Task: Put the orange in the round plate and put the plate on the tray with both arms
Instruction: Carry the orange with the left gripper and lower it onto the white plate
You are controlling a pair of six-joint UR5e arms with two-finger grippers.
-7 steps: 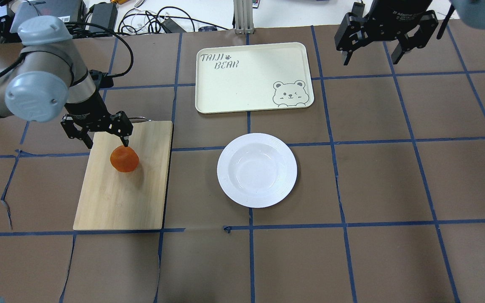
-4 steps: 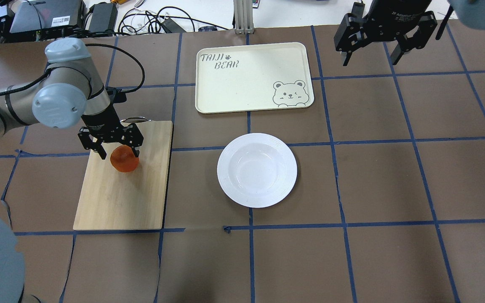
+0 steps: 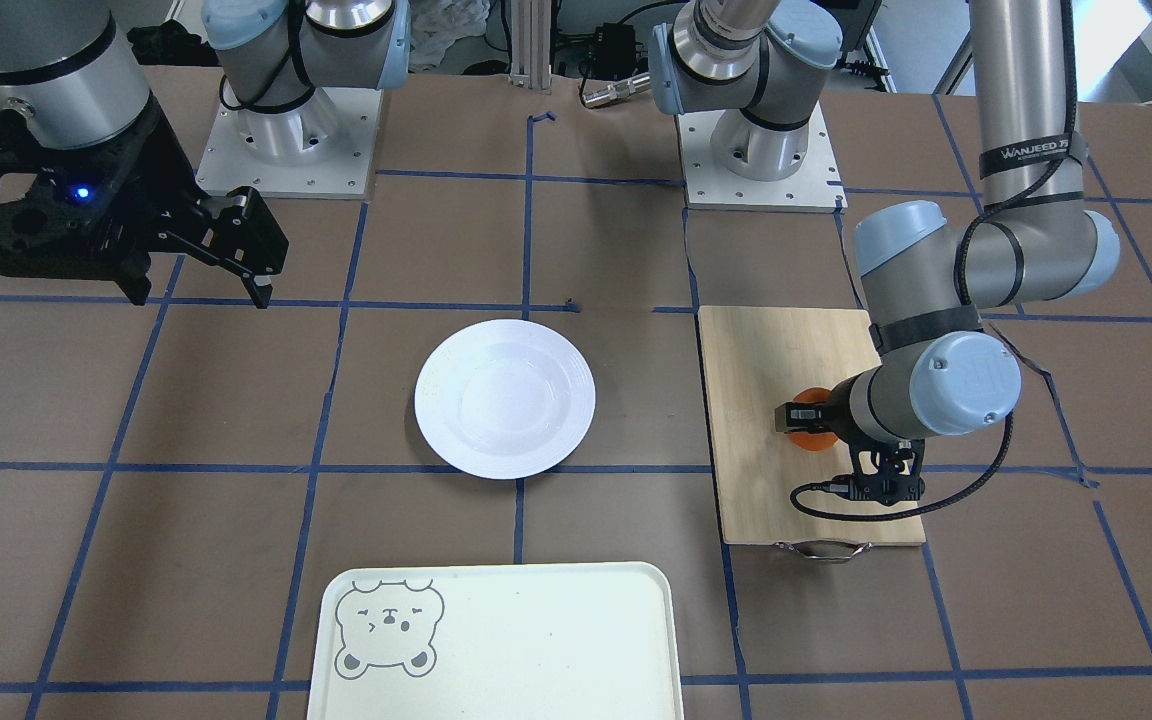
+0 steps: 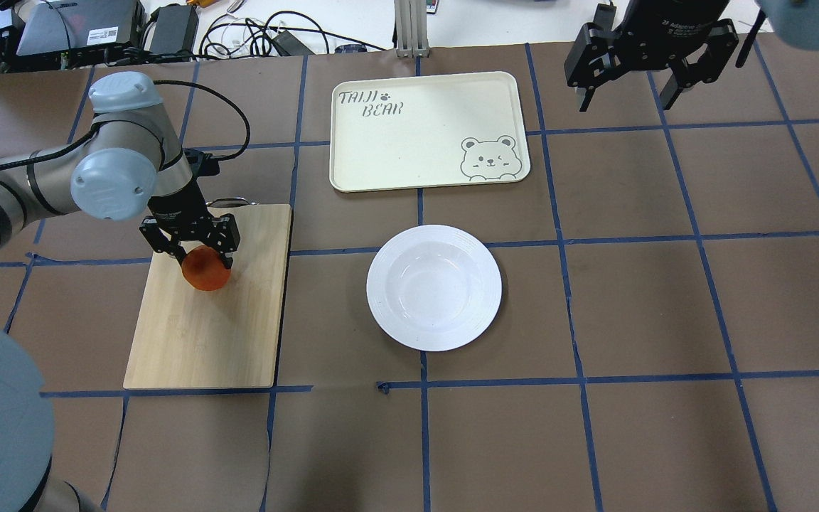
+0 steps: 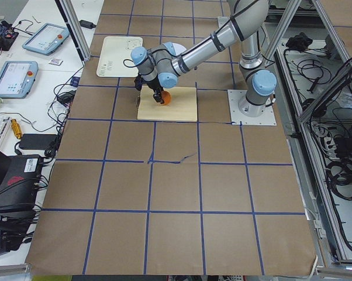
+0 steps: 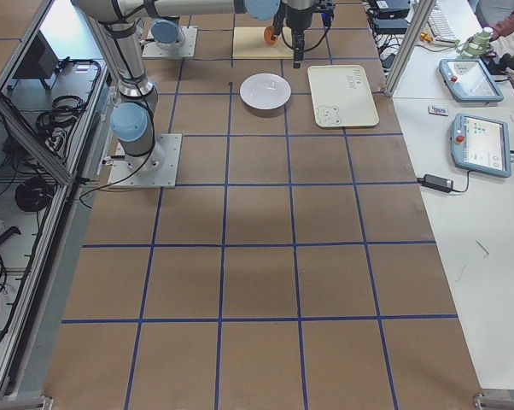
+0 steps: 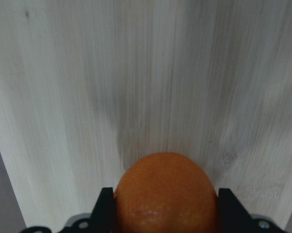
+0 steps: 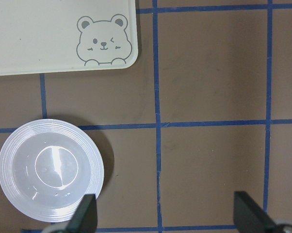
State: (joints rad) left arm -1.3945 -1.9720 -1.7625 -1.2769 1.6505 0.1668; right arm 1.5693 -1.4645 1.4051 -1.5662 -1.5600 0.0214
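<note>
Change: the left pincer (image 4: 201, 262) has dropped and slid forward since a second ago. Its fingers were then above and behind the orange (image 4: 205, 270) and now sit either side of it. The fruit has shifted only slightly, and the other things and the right arm are as they were.
Orange: it sits on the bamboo cutting board (image 4: 203, 334), in the half nearer the board's metal handle. In the front-facing view it (image 3: 816, 440) is partly hidden behind the left wrist.
Left pincer: it is closing around the orange. In the wrist view one black finger touches each side of the fruit (image 7: 168, 194), with pale wood grain (image 7: 136, 73) running ahead of it.
Cutting board: it lies flat on the worktop (image 4: 665, 284), on the robot's left side, well apart from the plate.
Round plate: the round plate (image 4: 434, 288) is white and holds nothing. It sits near the middle of the worktop, between the board and the right arm's side, and no pincer touches it.
Tray: the tray (image 4: 424, 135) lies beyond the plate, near it but with a gap, with its bear face at the corner closest to the plate's right.
Right pincer: the right pincer (image 4: 625, 107) is released, fingers spread wide. It hangs above the worktop, right of the tray, and its own camera looks down on the plate (image 8: 50, 174) and the tray corner (image 8: 49, 34).
</note>
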